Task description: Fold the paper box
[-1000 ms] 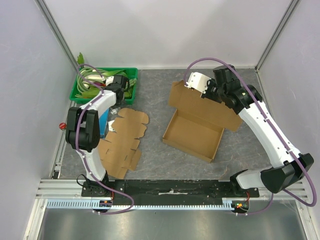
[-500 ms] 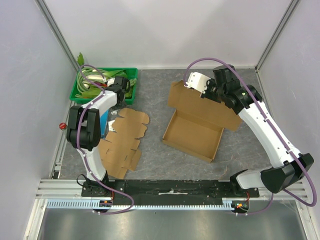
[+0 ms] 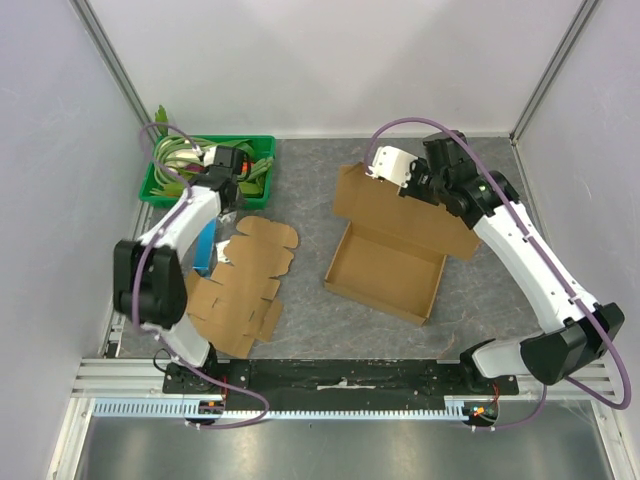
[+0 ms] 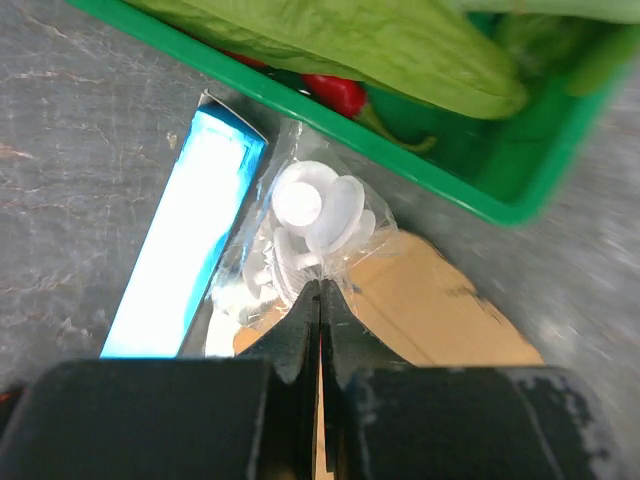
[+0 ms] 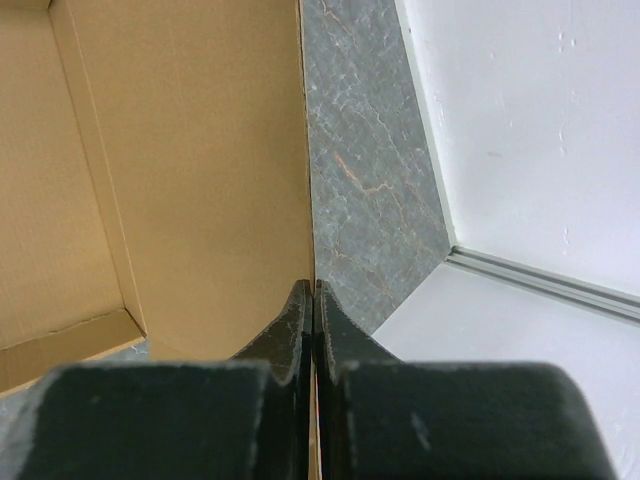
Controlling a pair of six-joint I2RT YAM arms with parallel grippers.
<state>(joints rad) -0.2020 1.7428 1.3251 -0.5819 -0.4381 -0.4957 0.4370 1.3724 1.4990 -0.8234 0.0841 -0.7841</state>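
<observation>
Listing by size, the grey marbled counter point(image 3: 300, 300) came first, carrying everything below.

- Right arm point(image 3: 520, 250): reached from the near edge towards the far middle.
- Left arm point(image 3: 185, 215): bent towards the far left corner.
- Cardboard box point(image 3: 385, 270): lay right of the counter's middle, partly made up, with its tray walls raised and its lid open and held raised on the far side.
- Flat cardboard sheet point(image 3: 245, 285): an unfolded cut-out, lay on the left, apart from the box.
- Green tray point(image 4: 450, 180): stood at the far left, holding leafy greens point(image 4: 400, 45) and a red pepper point(image 4: 335, 92).
- Blue carton point(image 4: 185, 260): lay just beside the tray's near wall.
- Clear bag point(image 4: 300, 235): held small white parts and hung from the left end effector, above the carton and the sheet.
- Right end effector point(image 5: 312, 288): fingers were pressed together on the edge of the box lid.
- Left end effector point(image 4: 318, 290): fingers were together, tips pinching the bag's near edge.
</observation>
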